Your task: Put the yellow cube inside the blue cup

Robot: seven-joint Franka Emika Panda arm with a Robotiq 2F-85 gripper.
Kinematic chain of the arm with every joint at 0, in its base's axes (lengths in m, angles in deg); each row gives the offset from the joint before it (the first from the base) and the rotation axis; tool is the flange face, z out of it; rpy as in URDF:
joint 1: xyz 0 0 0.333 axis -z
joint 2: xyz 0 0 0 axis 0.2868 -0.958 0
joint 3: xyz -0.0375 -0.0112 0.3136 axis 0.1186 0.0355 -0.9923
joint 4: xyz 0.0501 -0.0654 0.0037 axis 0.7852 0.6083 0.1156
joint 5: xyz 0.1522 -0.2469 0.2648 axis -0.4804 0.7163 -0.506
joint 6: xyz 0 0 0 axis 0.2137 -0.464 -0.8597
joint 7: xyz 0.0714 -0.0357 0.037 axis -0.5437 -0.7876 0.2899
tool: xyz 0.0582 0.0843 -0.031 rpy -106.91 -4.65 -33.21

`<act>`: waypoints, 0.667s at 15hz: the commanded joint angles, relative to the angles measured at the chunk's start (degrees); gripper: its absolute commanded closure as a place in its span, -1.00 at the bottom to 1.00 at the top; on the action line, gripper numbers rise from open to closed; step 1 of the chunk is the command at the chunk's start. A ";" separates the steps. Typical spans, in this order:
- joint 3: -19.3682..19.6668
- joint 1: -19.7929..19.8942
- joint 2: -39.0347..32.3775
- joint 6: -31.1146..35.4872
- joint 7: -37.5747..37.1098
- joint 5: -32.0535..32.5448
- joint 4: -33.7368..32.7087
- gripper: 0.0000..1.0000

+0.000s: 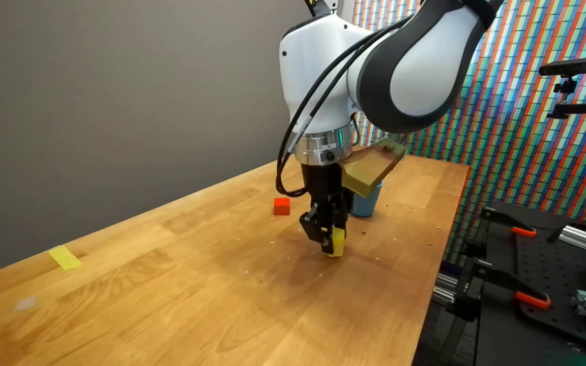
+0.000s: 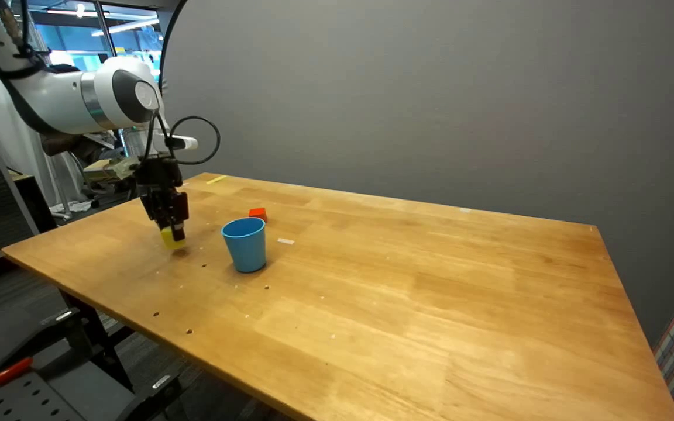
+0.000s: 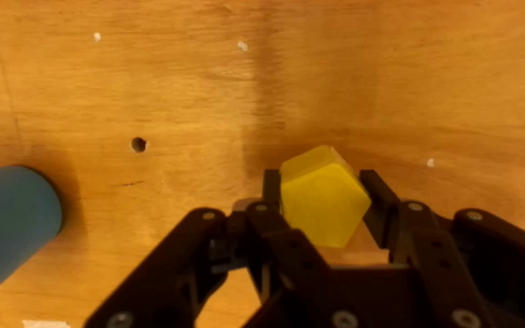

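Note:
The yellow cube is pinched between the fingertips of my gripper. In the wrist view the cube sits turned at an angle, with a dark finger on each side. In an exterior view the gripper points down, and the cube appears slightly above the table with a shadow under it. The blue cup stands upright, a short way from the gripper, with its open top showing. It is partly hidden behind the arm in an exterior view and shows at the left edge of the wrist view.
A small red block lies on the wooden table near the cup; it also shows in an exterior view. A flat pale-yellow piece lies by the table's far edge. A grey wall runs behind the table.

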 commanded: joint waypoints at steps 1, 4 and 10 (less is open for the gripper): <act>2.12 0.52 11.18 -2.36 -3.53 -1.99 3.16 0.55; 4.73 1.74 18.91 -4.34 -10.11 2.49 4.84 0.55; 3.96 10.31 28.26 -10.79 -20.84 5.84 8.87 0.56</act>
